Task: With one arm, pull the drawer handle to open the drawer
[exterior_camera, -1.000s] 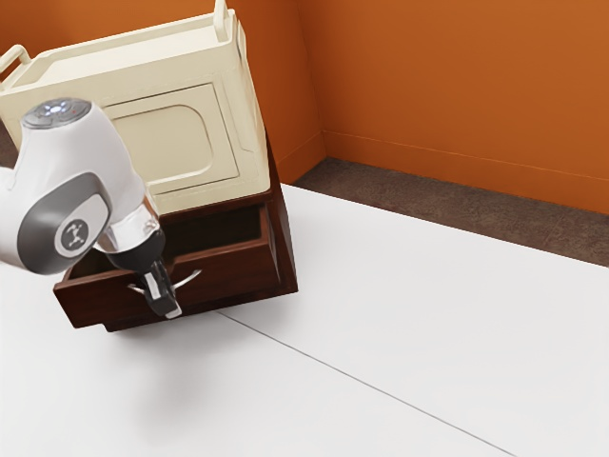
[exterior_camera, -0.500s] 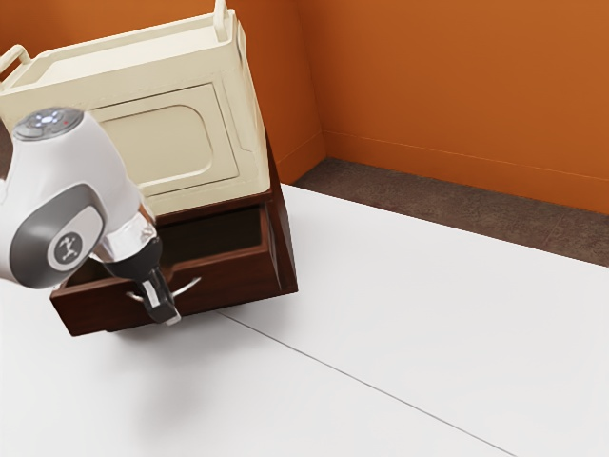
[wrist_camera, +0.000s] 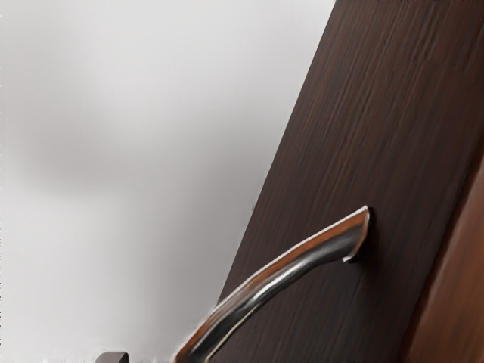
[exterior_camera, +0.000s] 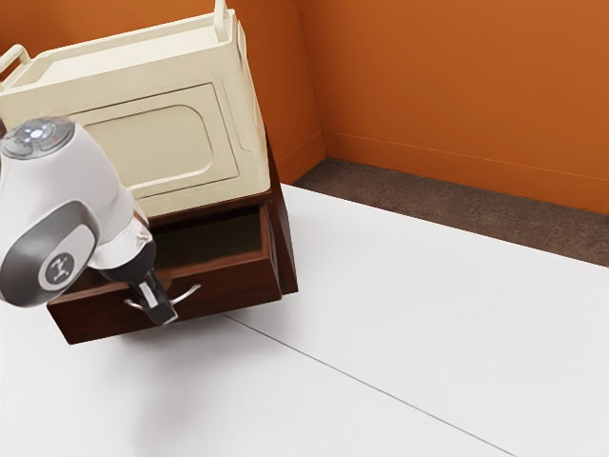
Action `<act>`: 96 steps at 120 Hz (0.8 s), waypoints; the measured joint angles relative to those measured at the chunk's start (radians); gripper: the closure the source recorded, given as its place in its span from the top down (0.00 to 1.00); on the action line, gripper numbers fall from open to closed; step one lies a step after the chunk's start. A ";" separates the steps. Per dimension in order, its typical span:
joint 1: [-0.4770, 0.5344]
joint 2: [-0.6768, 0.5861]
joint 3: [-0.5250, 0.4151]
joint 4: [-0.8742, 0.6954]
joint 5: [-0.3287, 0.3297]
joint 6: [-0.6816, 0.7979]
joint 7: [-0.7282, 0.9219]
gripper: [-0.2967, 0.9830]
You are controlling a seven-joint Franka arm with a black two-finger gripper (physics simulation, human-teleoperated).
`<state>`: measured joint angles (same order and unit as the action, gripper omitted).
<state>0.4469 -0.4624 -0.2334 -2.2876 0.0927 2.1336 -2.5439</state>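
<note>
The white and grey jointed robot arm (exterior_camera: 81,186) comes in from the exterior view's left and slopes down to the drawer front; its black two-finger hand (exterior_camera: 165,314) is at the middle stretch of the curved, shiny silver metal handle (wrist_camera: 261,287); how far apart the fingers of the hand stand, and whether it has hold of the handle, cannot be told. The handle bows out from the front of the dark reddish-brown wooden drawer (exterior_camera: 233,286), one end meeting the wood in the wrist view; the drawer stands partly open, jutting from the low dark-brown wooden cabinet (exterior_camera: 285,257), its dark interior visible behind the front panel. On top of the cabinet sits a large cream box (exterior_camera: 157,157) with a recessed rectangular panel on its face and looped grips at its upper corners; the cabinet stands on a smooth white tabletop (exterior_camera: 428,333), crossed by a thin grey line (exterior_camera: 366,385), with a soft shadow below the drawer front; beyond lie a dark brown floor (exterior_camera: 428,205) and plain orange walls (exterior_camera: 457,86).
</note>
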 joint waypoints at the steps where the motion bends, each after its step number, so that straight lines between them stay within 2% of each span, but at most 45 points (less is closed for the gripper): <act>1: -0.001 -0.001 0.000 -0.001 0.000 0.001 -0.002 0.51; 45: -0.045 -0.106 0.003 -0.122 -0.037 0.069 -0.061 0.50; 96: -0.041 -0.114 0.003 -0.134 -0.093 0.073 -0.027 0.45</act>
<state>0.4061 -0.5767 -0.2303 -2.4213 -0.0007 2.2063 -2.5709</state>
